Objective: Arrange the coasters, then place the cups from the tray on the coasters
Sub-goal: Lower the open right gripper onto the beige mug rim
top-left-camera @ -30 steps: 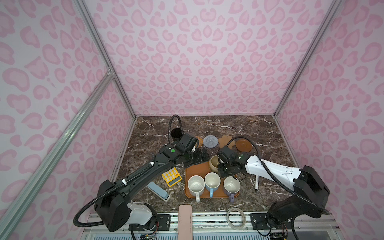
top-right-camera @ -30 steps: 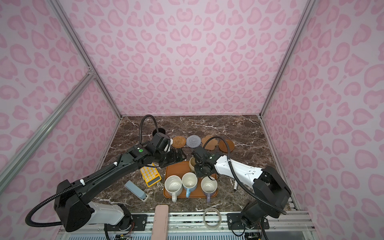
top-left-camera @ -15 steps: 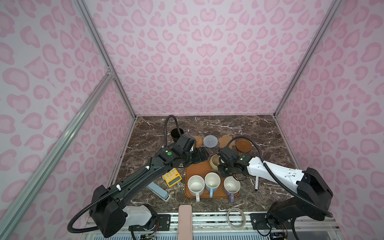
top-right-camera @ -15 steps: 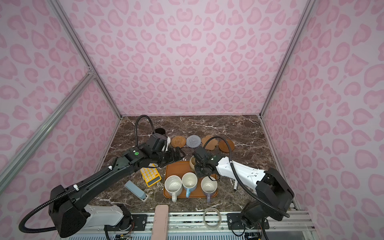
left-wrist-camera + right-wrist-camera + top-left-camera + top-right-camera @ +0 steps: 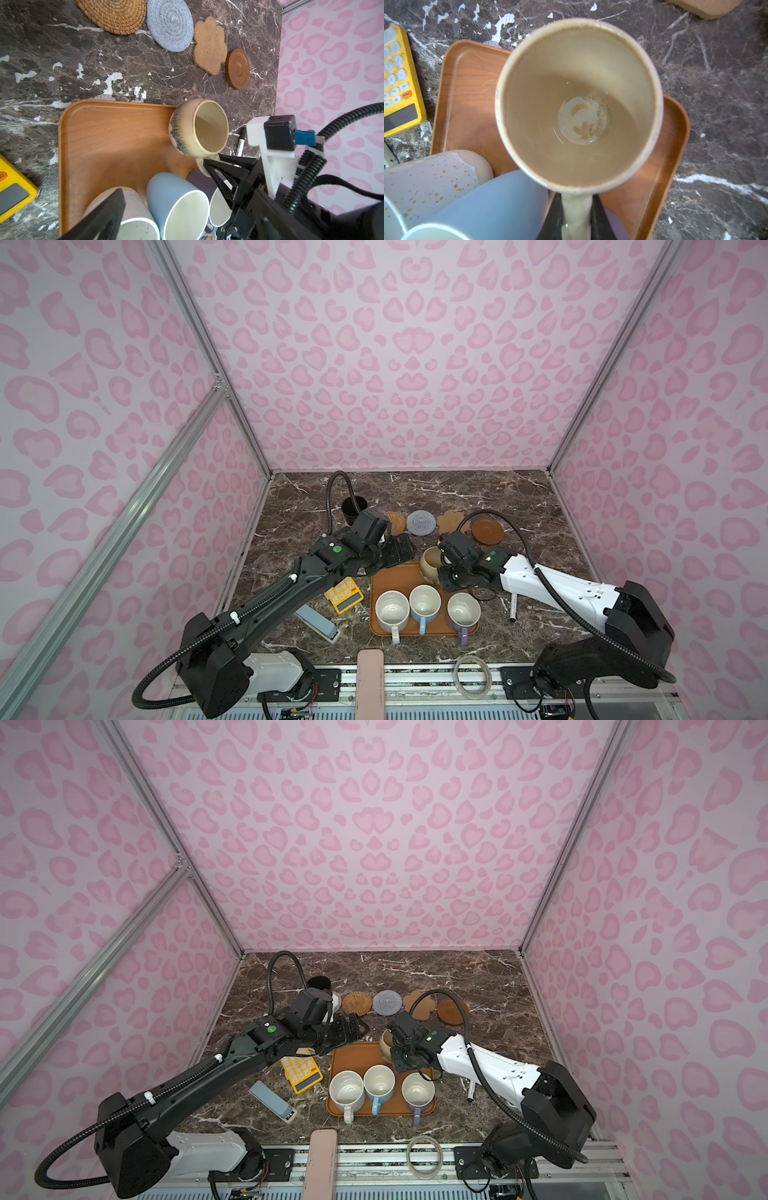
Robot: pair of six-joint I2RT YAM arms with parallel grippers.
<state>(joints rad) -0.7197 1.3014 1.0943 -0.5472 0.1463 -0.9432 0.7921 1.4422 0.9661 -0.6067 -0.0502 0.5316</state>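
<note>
My right gripper (image 5: pixel 576 209) is shut on the handle of the cream-yellow cup (image 5: pixel 430 566), which is at the far right corner of the orange-brown tray (image 5: pixel 386 576). Whether the cup is off the tray I cannot tell. White (image 5: pixel 392 611), blue (image 5: pixel 424 603) and lavender (image 5: pixel 463 611) cups stand along the tray's near edge. The coasters lie in a row behind: tan rattan (image 5: pixel 395 521), light-blue (image 5: pixel 421 522), flower-shaped (image 5: pixel 451 519), dark-brown disc (image 5: pixel 487 529). A whitish coaster edge (image 5: pixel 336 1001) shows by the black cup (image 5: pixel 354 506). My left gripper (image 5: pixel 399 549) is open above the tray's far left corner.
A yellow calculator (image 5: pixel 343 594) and a grey-blue bar (image 5: pixel 318 620) lie left of the tray. A marker pen (image 5: pixel 513 608) lies to its right, under my right arm. A clear ring (image 5: pixel 473 671) and a pink bar (image 5: pixel 370 680) sit at the front edge.
The right jaws have closed on the cream-yellow cup's handle. The left arm's rear links have shifted a little; its gripper stays open in much the same place.
</note>
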